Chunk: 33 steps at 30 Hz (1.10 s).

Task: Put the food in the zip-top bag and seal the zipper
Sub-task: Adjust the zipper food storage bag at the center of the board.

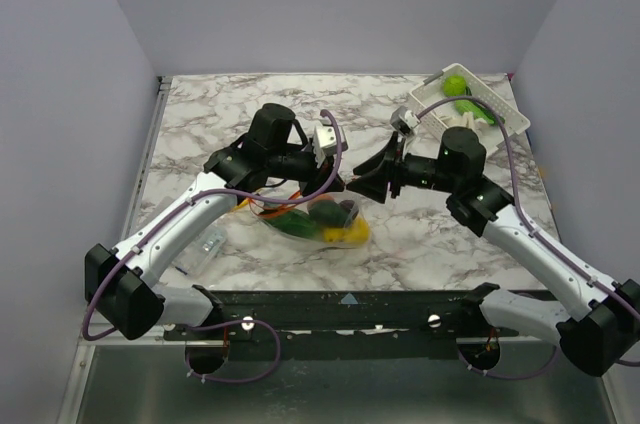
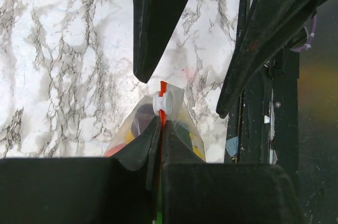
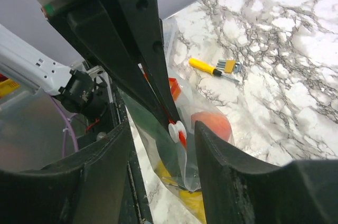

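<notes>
The zip-top bag (image 1: 312, 221) hangs just above the marble near the front edge, holding the food: a dark green piece (image 1: 298, 226), a yellow piece (image 1: 350, 234) and an orange piece (image 3: 211, 123). My left gripper (image 2: 160, 123) is shut on the red zipper (image 2: 162, 87) right behind its white slider (image 2: 161, 102). My right gripper (image 3: 163, 129) faces it, open. Its fingers (image 3: 232, 176) straddle the slider (image 3: 177, 131) and the bag's end without touching. In the top view the left gripper (image 1: 338, 172) and right gripper (image 1: 362, 182) meet tip to tip over the bag.
A white slotted basket (image 1: 500, 109) at the back right holds a bright green toy (image 1: 455, 84). A yellow-handled screwdriver (image 3: 203, 66) lies on the marble beyond the bag. A small clear packet (image 1: 210, 241) lies near the left arm. The black front rail (image 1: 350, 304) runs just below the bag.
</notes>
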Tool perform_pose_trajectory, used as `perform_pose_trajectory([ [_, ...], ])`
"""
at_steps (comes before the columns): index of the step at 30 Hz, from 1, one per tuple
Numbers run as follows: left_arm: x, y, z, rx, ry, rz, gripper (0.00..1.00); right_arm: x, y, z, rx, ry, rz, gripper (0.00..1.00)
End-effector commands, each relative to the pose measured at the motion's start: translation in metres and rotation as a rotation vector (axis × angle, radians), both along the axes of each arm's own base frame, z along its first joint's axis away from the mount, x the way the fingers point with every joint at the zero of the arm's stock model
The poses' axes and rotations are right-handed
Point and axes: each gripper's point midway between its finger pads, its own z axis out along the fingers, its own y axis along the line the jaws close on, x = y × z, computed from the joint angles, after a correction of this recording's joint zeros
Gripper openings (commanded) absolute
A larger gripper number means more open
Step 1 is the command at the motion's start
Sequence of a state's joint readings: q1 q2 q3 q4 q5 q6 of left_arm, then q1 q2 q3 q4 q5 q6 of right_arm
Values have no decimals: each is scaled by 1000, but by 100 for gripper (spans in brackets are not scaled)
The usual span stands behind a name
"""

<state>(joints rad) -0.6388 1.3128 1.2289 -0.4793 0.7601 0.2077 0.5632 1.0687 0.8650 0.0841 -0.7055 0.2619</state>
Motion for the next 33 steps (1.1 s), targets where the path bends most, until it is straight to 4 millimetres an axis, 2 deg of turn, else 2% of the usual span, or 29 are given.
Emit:
perform_pose_trajectory([
  [1, -7, 0, 10, -34, -4, -29, 0, 0, -4, -20, -146, 43, 17, 51],
  [3, -8, -1, 10, -36, 1, -34, 0, 2, -2, -17, -161, 34, 38, 48],
  [6, -10, -1, 10, -39, 3, -44, 0, 4, 0, -12, -174, 17, 59, 34],
  [9, -11, -1, 10, -39, 5, -47, 0, 0, 3, -6, -173, 7, 99, 27],
  [17, -13, -3, 12, -47, 10, -64, 0, -6, 8, -10, -187, 38, 175, 1],
  [25, -15, -3, 13, -56, 10, -76, 0, -6, 26, -20, -240, 54, 173, 0],
  [30, -16, -3, 14, -58, 4, -75, 0, 1, 24, -23, -244, 52, 113, 1],
  [33, -15, -2, 13, -55, 3, -71, 0, 10, 11, -21, -245, 35, 1, 17],
])
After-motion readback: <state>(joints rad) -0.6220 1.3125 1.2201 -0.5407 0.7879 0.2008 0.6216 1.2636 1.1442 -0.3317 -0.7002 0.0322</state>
